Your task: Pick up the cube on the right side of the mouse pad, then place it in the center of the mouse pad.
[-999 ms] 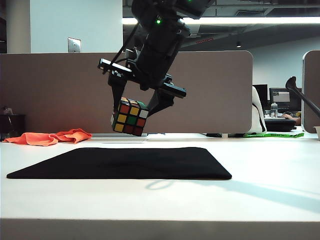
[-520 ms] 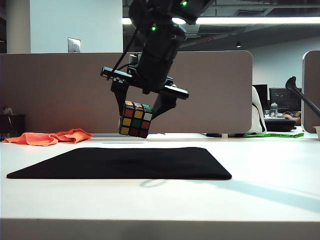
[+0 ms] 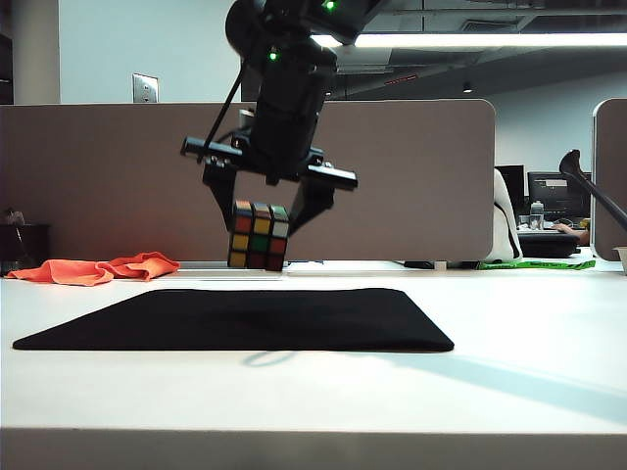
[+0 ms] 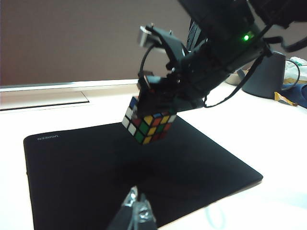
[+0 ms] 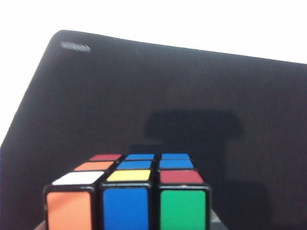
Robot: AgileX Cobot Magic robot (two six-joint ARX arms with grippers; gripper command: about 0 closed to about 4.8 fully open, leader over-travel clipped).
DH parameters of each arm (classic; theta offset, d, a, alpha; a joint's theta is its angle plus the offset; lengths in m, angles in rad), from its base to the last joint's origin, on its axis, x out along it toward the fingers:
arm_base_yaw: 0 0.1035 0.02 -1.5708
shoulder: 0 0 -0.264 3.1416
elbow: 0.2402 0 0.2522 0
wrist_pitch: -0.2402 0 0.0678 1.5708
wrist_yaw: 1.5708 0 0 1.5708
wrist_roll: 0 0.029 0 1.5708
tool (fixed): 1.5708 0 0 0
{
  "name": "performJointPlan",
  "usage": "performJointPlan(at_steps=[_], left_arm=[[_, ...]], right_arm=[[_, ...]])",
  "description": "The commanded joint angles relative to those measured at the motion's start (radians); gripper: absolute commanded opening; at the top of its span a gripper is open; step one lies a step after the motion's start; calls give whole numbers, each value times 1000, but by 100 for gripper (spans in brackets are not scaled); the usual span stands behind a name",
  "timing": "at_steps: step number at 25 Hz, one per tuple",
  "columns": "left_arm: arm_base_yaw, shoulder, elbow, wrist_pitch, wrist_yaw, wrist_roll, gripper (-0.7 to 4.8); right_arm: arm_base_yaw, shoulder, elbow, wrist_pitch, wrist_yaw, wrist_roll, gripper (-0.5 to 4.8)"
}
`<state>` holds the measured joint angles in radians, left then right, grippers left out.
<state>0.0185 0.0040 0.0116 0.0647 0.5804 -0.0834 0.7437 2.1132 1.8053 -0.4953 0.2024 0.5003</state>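
Note:
The cube (image 3: 258,240), a small puzzle cube with black edges and coloured stickers, hangs in the air above the far part of the black mouse pad (image 3: 235,323). My right gripper (image 3: 263,217) points down and is shut on the cube, one finger on each side. The left wrist view shows the same cube (image 4: 148,125) held over the mouse pad (image 4: 86,172), its shadow on the pad beneath it. In the right wrist view the cube (image 5: 127,196) fills the near edge and hides the fingers, with the mouse pad (image 5: 144,96) below. My left gripper (image 4: 136,211) is held up in the air, fingers together, holding nothing.
An orange cloth (image 3: 98,268) lies on the white table (image 3: 490,392) beyond the pad's left end. A tan partition (image 3: 118,176) stands behind the table. A dark cone-shaped stand (image 4: 268,74) sits off the pad's right side.
My right gripper has carried the cube left and a little lower over the pad, and the wrist has turned so the cube hangs more level.

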Motion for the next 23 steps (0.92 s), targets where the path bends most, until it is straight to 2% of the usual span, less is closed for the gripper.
performJointPlan(at_steps=[1, 16, 23], left_arm=[[0, 1, 3, -1, -1, -3, -6], [0, 1, 3, -3, -1, -3, -6], [0, 1, 3, -4, -1, -3, -6]], right_arm=[[13, 13, 12, -2, 14, 44, 298], [-4, 53, 13, 13, 32, 76, 306], [-11, 66, 13, 47, 4, 76, 306]])
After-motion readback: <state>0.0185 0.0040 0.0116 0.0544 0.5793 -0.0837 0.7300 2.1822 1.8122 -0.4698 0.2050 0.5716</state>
